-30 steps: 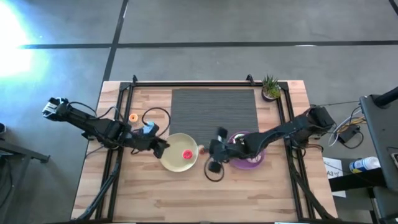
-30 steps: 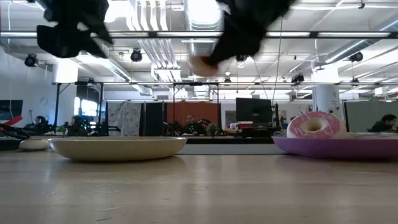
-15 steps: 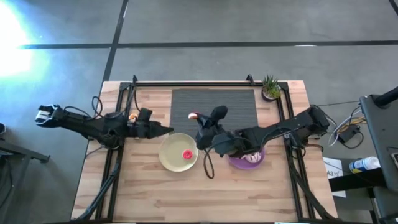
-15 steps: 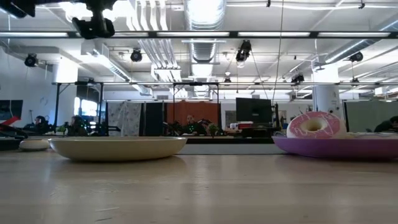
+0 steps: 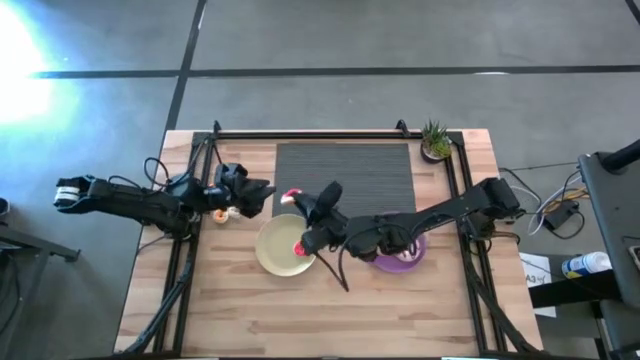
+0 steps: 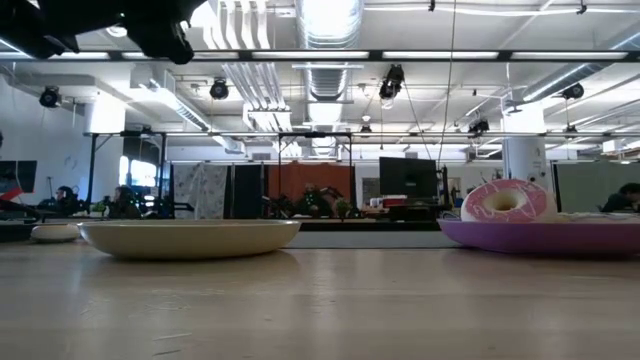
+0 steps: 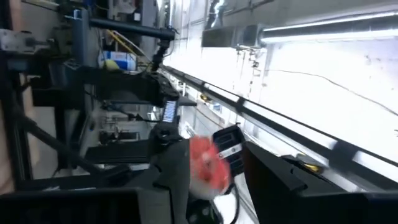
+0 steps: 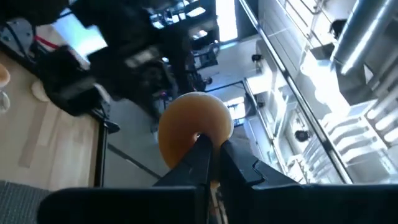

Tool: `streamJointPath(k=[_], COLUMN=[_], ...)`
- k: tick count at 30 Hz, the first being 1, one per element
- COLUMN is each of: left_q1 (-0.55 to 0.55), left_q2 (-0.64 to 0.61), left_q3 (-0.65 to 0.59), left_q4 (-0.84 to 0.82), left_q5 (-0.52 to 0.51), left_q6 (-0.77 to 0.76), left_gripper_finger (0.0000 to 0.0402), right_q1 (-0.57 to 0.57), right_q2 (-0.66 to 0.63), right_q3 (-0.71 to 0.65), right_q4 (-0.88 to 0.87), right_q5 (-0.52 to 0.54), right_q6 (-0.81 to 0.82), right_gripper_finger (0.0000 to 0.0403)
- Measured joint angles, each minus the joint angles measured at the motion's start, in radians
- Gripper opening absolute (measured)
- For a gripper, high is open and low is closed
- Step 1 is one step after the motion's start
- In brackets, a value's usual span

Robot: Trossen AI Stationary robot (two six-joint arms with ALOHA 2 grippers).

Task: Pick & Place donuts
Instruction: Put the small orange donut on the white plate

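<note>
My right gripper (image 5: 297, 200) is shut on a small orange-tan donut (image 8: 196, 124), which shows pinkish in the high view (image 5: 291, 195). It hovers above the far rim of the cream plate (image 5: 272, 255). A tiny red donut (image 5: 299, 247) lies on that plate. A pink-iced donut (image 6: 503, 200) lies on the purple plate (image 6: 540, 236), mostly hidden under my right arm in the high view. My left gripper (image 5: 258, 190) hangs in the air left of the held donut. A tiny orange donut (image 5: 218, 213) and a cream donut (image 5: 232, 212) lie on the table under my left arm. My right gripper pinches the donut's ring at one spot on its rim (image 8: 199, 140) between its two fingers (image 8: 200, 160). The fingers come from the table's right side. The donut stands out past the fingertips with its hole showing, lifted clear of the table and plates.
A dark grey mat (image 5: 345, 175) covers the far middle of the table. A small potted plant (image 5: 434, 140) stands at the far right corner. Black frame rails (image 5: 195, 170) run along the table's left and right sides. The near half of the wooden table holds nothing in view.
My right gripper has carried the donut up from between the two plates toward the far edge, then left to above the cream plate's far rim. My left gripper has drawn back from the cream plate's left rim toward the far edge and risen.
</note>
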Motion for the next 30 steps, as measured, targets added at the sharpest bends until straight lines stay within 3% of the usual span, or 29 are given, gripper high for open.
streamJointPath(k=[7, 30], left_q1=[0.049, 0.052], left_q2=[0.022, 0.205], left_q3=[0.012, 0.112], left_q4=[-0.003, 0.128], left_q5=[0.107, 0.225], left_q6=[-0.098, -0.161], left_gripper_finger=[0.0119, 0.0119], right_q1=[-0.001, -0.01], right_q2=[0.013, 0.013], right_q3=[0.039, 0.051], right_q4=[0.004, 0.044], right_q5=[-0.058, -0.099], right_q6=[-0.055, -0.113], right_gripper_finger=[0.0013, 0.0013])
